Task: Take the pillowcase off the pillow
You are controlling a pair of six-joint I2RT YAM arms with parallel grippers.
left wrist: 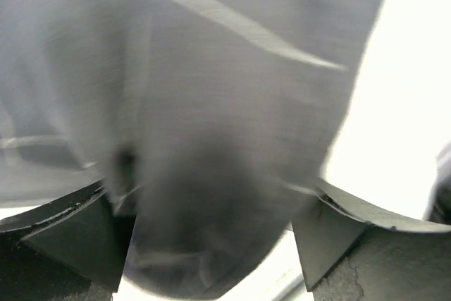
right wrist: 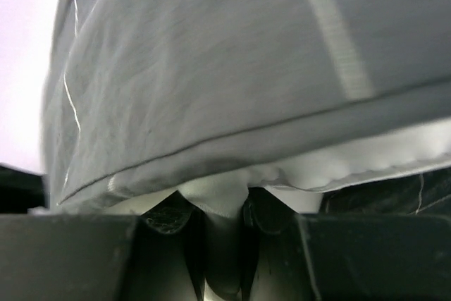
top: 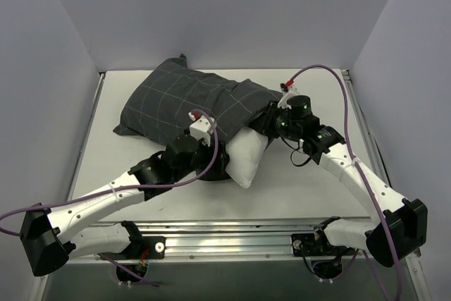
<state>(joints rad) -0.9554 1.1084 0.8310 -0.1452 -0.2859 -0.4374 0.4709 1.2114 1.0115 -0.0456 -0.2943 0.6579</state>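
Pillow (right wrist: 220, 199) apparently between right fingers (right wrist: 168, 220)

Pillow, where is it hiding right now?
In the top view, the white pillow pokes out of the near right end of the dark pillowcase, around the middle of the table.

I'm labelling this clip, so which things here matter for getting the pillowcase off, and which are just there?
Job: pillowcase, pillow, left pincer, right pincer.
Just there: table, purple cables, metal rail.
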